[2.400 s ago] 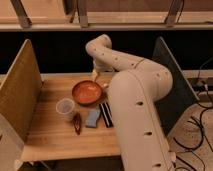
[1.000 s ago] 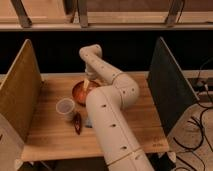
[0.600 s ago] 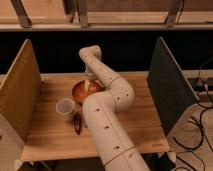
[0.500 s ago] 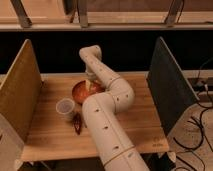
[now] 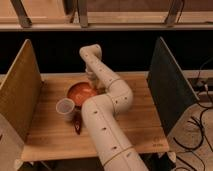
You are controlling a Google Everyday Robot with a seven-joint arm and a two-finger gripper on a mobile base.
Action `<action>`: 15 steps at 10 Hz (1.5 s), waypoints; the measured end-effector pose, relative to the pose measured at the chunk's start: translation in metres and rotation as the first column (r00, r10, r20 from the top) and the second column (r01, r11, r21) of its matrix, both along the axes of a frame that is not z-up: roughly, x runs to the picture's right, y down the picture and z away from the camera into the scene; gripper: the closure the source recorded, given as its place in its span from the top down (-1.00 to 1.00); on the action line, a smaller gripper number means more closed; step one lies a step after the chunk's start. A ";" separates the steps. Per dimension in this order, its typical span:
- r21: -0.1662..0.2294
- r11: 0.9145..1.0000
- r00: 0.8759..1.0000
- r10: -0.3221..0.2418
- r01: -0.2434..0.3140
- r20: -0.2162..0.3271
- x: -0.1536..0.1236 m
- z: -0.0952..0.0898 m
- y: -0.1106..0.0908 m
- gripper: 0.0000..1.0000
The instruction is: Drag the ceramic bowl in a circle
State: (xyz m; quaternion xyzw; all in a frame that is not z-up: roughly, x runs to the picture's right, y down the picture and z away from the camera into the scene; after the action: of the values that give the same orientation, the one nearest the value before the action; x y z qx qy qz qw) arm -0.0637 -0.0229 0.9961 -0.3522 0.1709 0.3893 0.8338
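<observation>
The ceramic bowl, round, shallow and orange-red with a darker rim, sits on the wooden table left of centre. My gripper reaches down at the bowl's far right rim, at the end of the white arm. The arm rises from the front edge, bends over the table and folds back. The arm hides the bowl's right edge and the contact point.
A small translucent plastic cup stands just front-left of the bowl. A dark red-brown item lies in front of the cup, next to the arm. A tan panel walls the left side and a dark panel the right.
The arm has swung left across the table and now covers small items in front of the bowl. The bowl has shifted slightly left. In the last half second my gripper moved down and began closing.
</observation>
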 end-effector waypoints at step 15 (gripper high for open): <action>0.258 0.962 0.978 -0.031 0.085 -0.208 0.039 -0.003 -0.086 -1.00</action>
State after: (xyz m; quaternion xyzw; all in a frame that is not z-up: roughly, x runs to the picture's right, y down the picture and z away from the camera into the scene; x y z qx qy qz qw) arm -0.0244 -0.1086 0.9931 -0.1907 0.2111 0.4176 0.8629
